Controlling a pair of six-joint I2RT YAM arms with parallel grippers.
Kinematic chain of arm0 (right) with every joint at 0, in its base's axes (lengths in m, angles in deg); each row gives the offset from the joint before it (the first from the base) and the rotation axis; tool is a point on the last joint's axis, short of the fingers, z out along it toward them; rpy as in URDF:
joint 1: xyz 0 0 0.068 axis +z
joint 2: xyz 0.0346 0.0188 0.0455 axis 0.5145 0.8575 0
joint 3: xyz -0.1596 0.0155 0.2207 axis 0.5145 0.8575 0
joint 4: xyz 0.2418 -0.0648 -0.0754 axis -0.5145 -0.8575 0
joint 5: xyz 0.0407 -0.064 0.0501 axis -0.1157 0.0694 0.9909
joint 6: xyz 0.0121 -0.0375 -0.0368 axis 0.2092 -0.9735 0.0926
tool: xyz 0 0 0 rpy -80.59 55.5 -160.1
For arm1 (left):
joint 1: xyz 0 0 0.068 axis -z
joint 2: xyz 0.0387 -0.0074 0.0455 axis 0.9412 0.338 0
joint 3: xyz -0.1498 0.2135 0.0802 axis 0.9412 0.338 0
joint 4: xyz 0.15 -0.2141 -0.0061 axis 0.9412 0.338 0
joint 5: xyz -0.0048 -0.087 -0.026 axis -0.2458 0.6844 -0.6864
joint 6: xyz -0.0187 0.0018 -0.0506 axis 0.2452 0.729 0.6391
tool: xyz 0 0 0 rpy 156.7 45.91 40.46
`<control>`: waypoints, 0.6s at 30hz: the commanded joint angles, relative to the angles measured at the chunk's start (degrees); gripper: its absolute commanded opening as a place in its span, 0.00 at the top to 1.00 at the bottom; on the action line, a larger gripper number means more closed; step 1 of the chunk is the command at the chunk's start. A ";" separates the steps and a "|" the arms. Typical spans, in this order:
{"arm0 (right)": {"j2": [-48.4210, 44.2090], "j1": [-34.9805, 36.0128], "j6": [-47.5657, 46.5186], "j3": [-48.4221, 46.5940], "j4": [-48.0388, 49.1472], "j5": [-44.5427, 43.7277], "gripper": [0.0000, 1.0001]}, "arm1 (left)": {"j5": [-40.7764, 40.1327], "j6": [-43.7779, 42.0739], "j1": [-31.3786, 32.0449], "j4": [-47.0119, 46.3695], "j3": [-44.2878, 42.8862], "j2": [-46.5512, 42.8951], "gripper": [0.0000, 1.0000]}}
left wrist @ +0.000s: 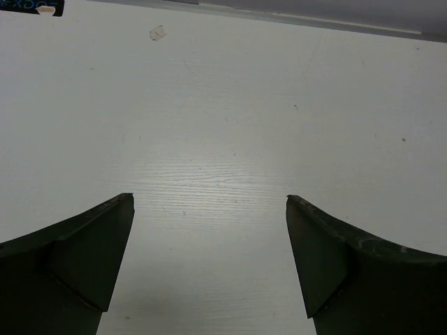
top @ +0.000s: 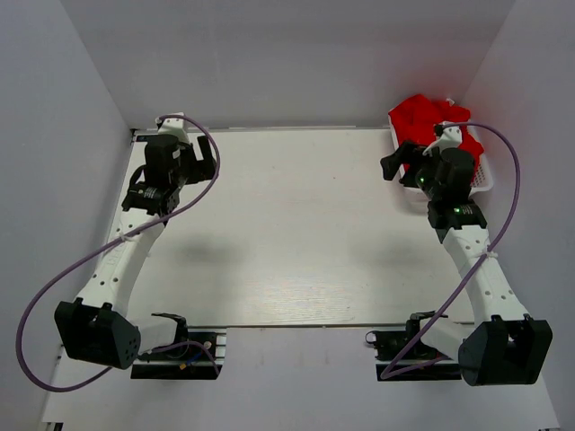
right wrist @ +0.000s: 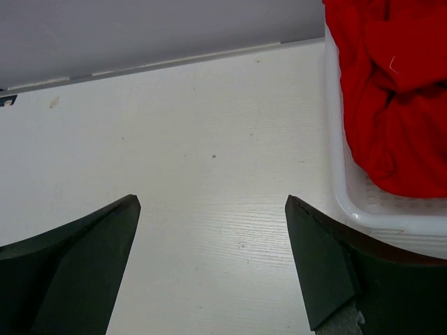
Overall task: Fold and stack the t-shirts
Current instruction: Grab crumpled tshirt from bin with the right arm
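Left claw (left wrist: 209, 202): held wide open above the far left of the table (top: 296, 224), nothing gripped.
Right claw (right wrist: 213, 202): spread open and empty, placed just beside the basket (right wrist: 342, 181).
T-shirts (right wrist: 391, 105): red, seen heaped and crumpled in the basket at the table's far right corner.

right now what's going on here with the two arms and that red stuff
Nothing is folded yet. The red t-shirts lie crumpled in the white basket at the far right corner of the table. The right arm hovers at the basket's left edge, jaws open and empty. The left arm is over the far left of the table, jaws open too, holding nothing.
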 commanded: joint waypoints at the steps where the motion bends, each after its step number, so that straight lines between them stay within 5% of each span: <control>1: 0.24 0.08 -1.66 -2.90 -0.36 2.10 0.10 | 4.57 -1.11 -0.57 -1.38 -0.21 -1.73 0.00; 11: 8.49 -0.10 -3.77 -8.95 -7.37 -8.23 0.10 | 3.44 -0.85 -0.57 1.61 -2.50 2.05 0.00; 18: 26.48 -0.36 -3.59 -31.78 -23.88 -25.48 0.10 | 4.15 -1.37 -0.57 -0.94 0.49 -0.93 0.00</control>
